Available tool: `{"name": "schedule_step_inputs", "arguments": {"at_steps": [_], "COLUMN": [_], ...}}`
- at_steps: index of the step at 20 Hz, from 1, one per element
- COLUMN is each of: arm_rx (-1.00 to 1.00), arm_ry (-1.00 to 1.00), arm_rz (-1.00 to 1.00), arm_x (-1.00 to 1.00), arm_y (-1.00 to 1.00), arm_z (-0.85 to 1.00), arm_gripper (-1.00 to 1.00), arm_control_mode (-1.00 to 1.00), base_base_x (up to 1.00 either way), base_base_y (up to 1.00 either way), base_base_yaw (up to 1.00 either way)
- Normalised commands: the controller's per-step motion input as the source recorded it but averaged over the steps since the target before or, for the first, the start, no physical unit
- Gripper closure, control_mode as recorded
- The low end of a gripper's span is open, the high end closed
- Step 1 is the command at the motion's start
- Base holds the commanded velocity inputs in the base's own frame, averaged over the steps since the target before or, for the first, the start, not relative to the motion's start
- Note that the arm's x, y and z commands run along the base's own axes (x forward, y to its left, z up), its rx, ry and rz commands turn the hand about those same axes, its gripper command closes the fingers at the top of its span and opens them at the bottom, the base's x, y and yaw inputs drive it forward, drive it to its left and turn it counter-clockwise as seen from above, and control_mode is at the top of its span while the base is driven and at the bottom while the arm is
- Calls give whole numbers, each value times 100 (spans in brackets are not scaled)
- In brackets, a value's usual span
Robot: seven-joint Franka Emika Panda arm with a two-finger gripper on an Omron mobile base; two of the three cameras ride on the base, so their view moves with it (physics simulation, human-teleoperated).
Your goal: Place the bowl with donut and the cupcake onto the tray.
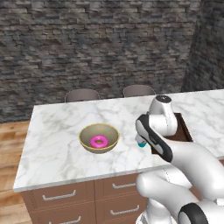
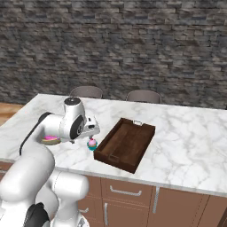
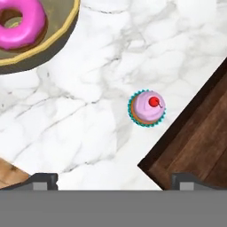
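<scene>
Your gripper (image 3: pixel 113 179) hangs above the counter (image 3: pixel 88 128) with jaws spread wide and empty. The cupcake (image 3: pixel 147 107) stands upright below it, slightly off toward the tray (image 3: pixel 195 146), just beside its near corner. The bowl (image 3: pixel 53 40) with the donut (image 3: pixel 20 24) sits well apart, opposite the tray.

A rough wall (image 1: pixel 100 43) of dark grey stacked stone runs across the back of the room and turns a corner at the right. In front of it stands a kitchen island with a white, grey-veined marble tabletop (image 1: pixel 61 131) over brown wooden drawers (image 1: pixel 61 196) with pale bar handles. The rounded brown backs of two chairs (image 2: pixel 86 91) rise just behind the island's far edge, and warm wood plank floor (image 1: pixel 11 144) shows at the left.
</scene>
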Motion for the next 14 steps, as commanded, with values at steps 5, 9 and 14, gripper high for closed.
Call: {"name": "schedule_step_inputs", "arguments": {"at_steps": [5,9,14], "arm_rx": [-2,-2,0], "arm_ry": [0,0,0], "arm_rz": [0,1,1], "arm_x": [38,25,24], "arm_y": [0,0,0], "arm_z": [-26,-23,-23], "arm_gripper": [-100,-100,-100], "arm_control_mode": [-100,-100,-100], "base_base_x": [0,0,0], "base_base_y": [0,0,0], "base_base_yaw": [0,0,0]}}
